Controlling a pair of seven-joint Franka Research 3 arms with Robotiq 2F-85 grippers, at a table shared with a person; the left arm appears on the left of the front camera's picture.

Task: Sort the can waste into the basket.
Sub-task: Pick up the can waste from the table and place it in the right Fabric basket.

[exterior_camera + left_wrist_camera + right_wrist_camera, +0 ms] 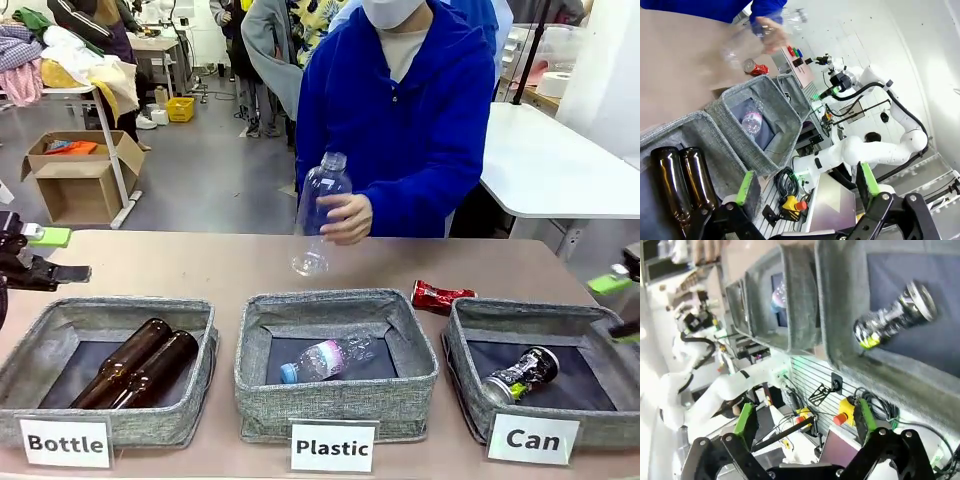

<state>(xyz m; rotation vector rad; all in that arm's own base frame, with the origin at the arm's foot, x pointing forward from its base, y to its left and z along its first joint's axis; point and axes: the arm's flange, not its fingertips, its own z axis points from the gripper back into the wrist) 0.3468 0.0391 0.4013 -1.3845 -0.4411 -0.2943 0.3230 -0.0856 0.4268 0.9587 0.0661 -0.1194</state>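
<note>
L pincer [806, 184] and R pincer [805, 417] both wide open, empty, at opp. ends of the bin row. Black can [522, 374] lies inside Can basket [466, 365]; crushed red can [438, 296] on surface [200, 265] just behind basket's left corner

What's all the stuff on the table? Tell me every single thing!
Bins: three, grey, in a row at the near edge: Bottle bin, Plastic bin, Can bin.
Glass bottles: two, brown, lying in the Bottle bin.
Plastic bottles: two, clear; one lying in the Plastic bin, one held above the table.
Black can: one, lying in the Can bin.
Red can: one, crushed, on the table behind the Can bin.
Table: one, brown.
Person's hand: one, holding the clear bottle.
Left gripper: one, black, green pads, open.
Right gripper: one, black, green pads, open.
</note>
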